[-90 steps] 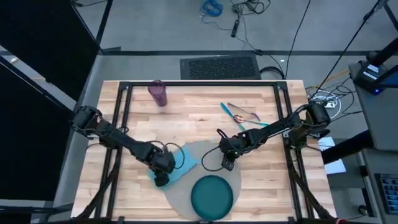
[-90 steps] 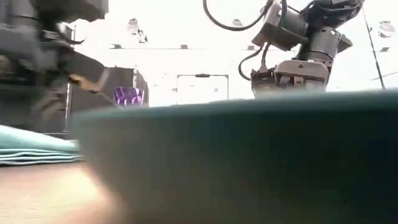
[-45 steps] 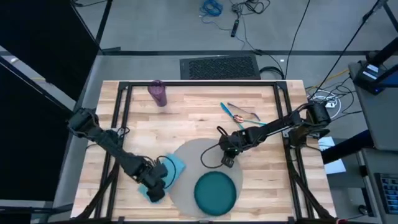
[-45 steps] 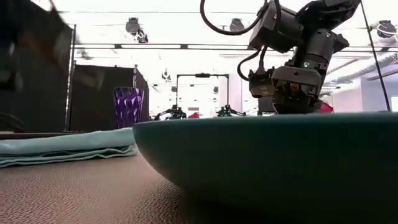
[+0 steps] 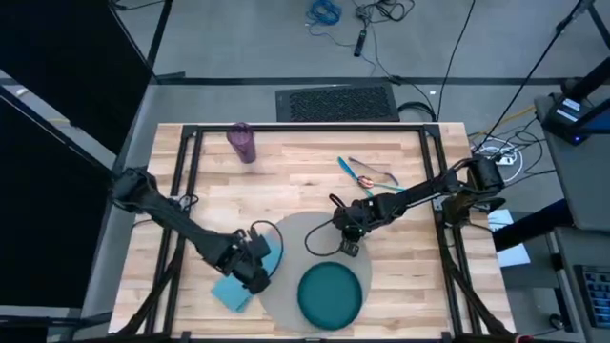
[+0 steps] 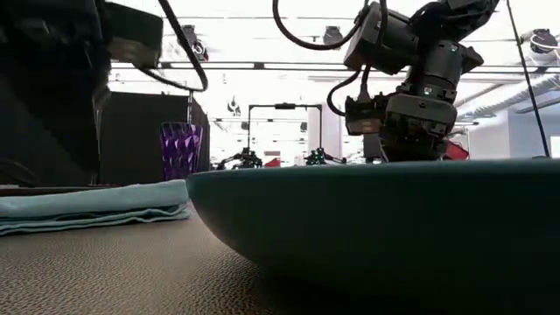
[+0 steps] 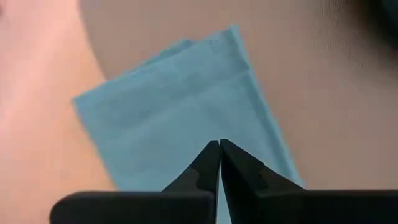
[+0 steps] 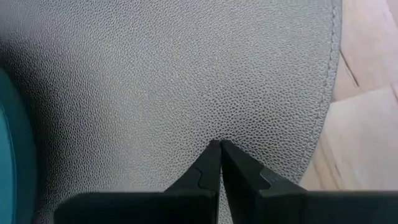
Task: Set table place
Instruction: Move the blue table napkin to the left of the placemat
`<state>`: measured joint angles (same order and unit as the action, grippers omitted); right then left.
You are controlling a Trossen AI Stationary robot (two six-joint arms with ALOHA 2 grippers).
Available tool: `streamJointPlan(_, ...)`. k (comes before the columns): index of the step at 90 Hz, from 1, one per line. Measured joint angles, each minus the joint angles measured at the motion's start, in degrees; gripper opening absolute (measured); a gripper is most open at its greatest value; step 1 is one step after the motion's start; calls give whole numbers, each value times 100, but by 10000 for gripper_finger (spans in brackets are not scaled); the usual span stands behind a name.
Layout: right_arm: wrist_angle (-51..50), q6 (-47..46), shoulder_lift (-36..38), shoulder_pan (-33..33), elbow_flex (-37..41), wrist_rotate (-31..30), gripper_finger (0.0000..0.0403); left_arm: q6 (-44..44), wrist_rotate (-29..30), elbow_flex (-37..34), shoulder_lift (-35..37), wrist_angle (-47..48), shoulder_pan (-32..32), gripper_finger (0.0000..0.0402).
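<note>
The round grey-beige mat point(image 5: 303, 238) lies on the table near its front edge. The teal plate point(image 5: 331, 293) rests on the mat's near part. The folded light-blue napkin point(image 5: 232, 292) lies flat at the mat's left edge, partly over it point(image 7: 180, 93). My left gripper point(image 5: 254, 274) is shut, and its tips point(image 7: 219, 144) hang over the napkin, seemingly clear of it. My right gripper point(image 5: 348, 246) is shut and points down at the mat's far part point(image 8: 220, 143). The purple cup point(image 5: 242, 143) stands at the far left. The teal-handled cutlery point(image 5: 367, 174) lies toward the far side, a little right of centre. My right gripper points its shut fingertips down at the mat's far part point(image 8: 186, 124), not far from the mat's stitched edge point(image 8: 329, 93). In the low view the plate's rim point(image 6: 367, 171) hides the tips, so I cannot tell whether they touch the mat.
A black metal frame point(image 5: 315, 127) borders the wooden table. Bare wood lies between the cup and the mat and at the near right. The cutlery is a short way beyond my right arm.
My left gripper first went toward the table's near-left corner, and the napkin slid with it a little way along the mat's left edge. The gripper then came back a little toward the far right over the napkin, which stayed put.
</note>
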<state>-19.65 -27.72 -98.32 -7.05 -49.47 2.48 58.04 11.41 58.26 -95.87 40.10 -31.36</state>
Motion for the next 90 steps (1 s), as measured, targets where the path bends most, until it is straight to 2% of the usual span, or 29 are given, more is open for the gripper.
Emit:
streamJointPlan(16, -34, 152, 0, -2, -9, 42, 0, -124, -403, -4, -358, -201, 140, 0)
streamJointPlan(33, -42, 279, 2, -2, -9, 48, 0, 20, -482, 29, -596, -85, 252, 0)
streamJointPlan(48, -45, 338, 2, -14, -9, 57, 0, 640, -290, 31, -640, 377, 313, 0)
streamJointPlan(67, -49, 439, 0, -15, -9, 79, 0, 1448, -356, 20, -633, 965, 318, 0)
streamJointPlan(90, -112, 445, 11, -15, -9, 83, 0, 1666, -461, -7, -662, 2074, 313, 0)
